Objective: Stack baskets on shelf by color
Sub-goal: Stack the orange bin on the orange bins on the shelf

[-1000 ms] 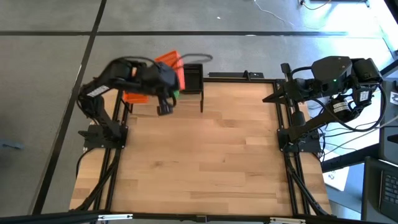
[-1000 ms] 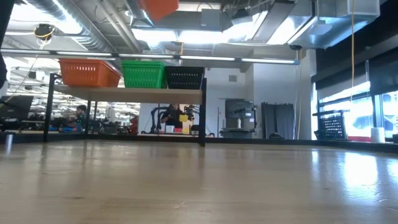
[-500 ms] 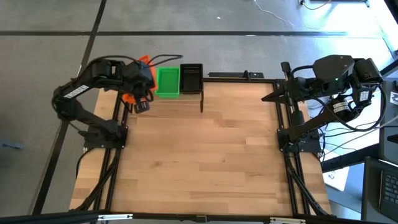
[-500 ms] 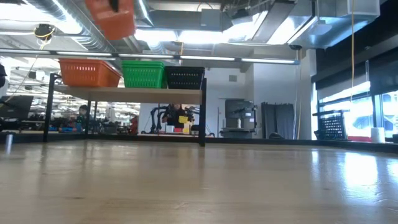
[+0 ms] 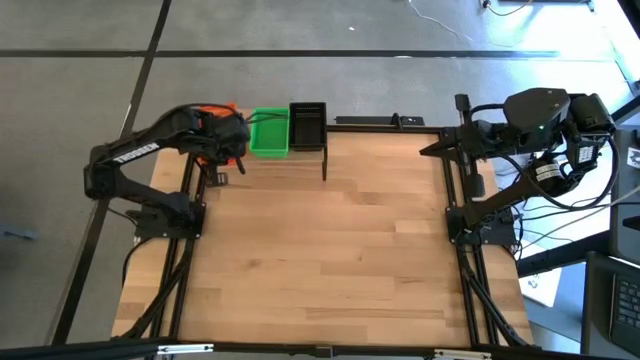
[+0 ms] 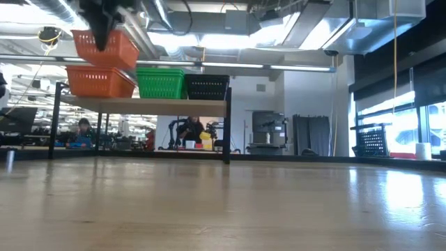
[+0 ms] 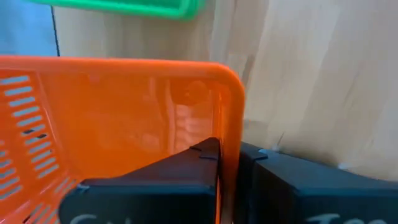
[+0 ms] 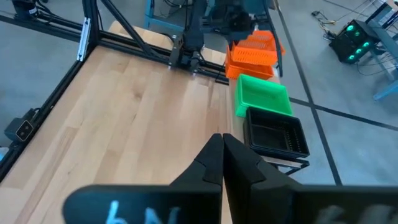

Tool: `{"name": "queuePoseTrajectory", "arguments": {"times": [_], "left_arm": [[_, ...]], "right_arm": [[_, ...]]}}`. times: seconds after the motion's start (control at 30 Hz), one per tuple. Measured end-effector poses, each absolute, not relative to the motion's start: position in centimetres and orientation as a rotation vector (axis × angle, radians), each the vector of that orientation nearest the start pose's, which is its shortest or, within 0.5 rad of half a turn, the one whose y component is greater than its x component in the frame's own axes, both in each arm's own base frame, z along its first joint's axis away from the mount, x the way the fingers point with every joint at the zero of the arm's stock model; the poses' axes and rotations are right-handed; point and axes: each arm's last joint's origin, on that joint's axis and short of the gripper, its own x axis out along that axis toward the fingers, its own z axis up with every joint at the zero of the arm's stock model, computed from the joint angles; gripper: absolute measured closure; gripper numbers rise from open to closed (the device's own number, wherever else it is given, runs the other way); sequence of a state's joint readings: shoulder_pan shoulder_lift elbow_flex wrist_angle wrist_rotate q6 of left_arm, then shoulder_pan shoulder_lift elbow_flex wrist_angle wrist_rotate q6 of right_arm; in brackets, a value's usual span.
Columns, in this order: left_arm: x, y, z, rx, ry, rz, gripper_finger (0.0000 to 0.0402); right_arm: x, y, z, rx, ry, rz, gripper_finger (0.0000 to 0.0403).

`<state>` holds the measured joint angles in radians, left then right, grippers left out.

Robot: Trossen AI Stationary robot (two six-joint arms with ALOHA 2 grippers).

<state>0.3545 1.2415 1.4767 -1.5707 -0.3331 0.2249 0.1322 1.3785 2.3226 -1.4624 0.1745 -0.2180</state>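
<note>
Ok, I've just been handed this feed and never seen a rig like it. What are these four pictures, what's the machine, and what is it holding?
It is two dark robot arms at a wooden table. One picture looks straight down from above, one looks level across the tabletop, and the other two come from cameras on each arm's wrist.

At the table's far left corner stands a small raised wooden shelf. On it sit an orange lattice plastic basket, a green lattice plastic basket and a black lattice plastic basket, side by side.

The left gripper is shut on the rim of a second orange lattice basket, holding it just above the orange one. The right gripper waits shut at the table's right edge, empty.
</note>
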Motion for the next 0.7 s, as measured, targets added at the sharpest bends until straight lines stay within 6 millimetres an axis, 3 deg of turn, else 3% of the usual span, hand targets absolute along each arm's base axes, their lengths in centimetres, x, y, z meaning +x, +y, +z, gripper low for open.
{"name": "queuePoseTrajectory", "arguments": {"times": [0.27,0.7], "left_arm": [[16.1,8.5,35.8,0.127,1.502,0.354,0.0401],[15.7,9.6,35.8,0.124,1.508,0.397,0.0401]], "right_arm": [[14.8,1.5,54.9,-0.288,0.515,0.013,0.0402],[14.8,1.5,54.9,-0.288,0.511,0.013,0.0402]]}}
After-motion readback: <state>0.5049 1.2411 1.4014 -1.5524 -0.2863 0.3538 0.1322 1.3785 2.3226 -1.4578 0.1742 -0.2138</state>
